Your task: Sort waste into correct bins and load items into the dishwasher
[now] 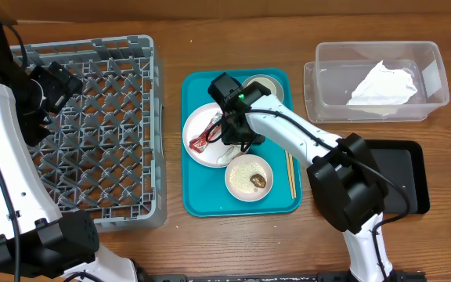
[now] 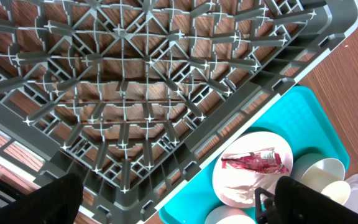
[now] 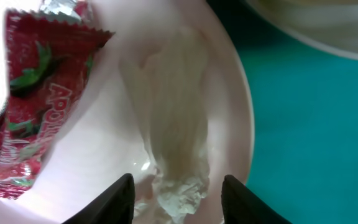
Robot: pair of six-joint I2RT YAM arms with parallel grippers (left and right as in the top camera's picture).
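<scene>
A white plate [image 1: 202, 117] on the teal tray holds a red snack wrapper [image 1: 203, 139] and a crumpled white napkin [image 3: 173, 137]. My right gripper [image 1: 237, 139] hangs low over the plate. In the right wrist view its fingers [image 3: 178, 199] are open on either side of the napkin, with the wrapper [image 3: 30, 124] to the left. A bowl [image 1: 249, 176] holds rice and a brown lump [image 1: 259, 181]. Chopsticks [image 1: 290, 174] lie at the tray's right edge. My left gripper [image 1: 53, 90] is open and empty above the grey dish rack [image 1: 100, 125].
A clear tub [image 1: 437, 78] at the back right holds a white napkin [image 1: 382, 84]. A black tray [image 1: 405, 176] lies at the front right. Another pale bowl [image 1: 263, 86] stands at the teal tray's [image 1: 210, 200] far end. The left wrist view shows the rack [image 2: 135, 81] and plate [image 2: 241, 186].
</scene>
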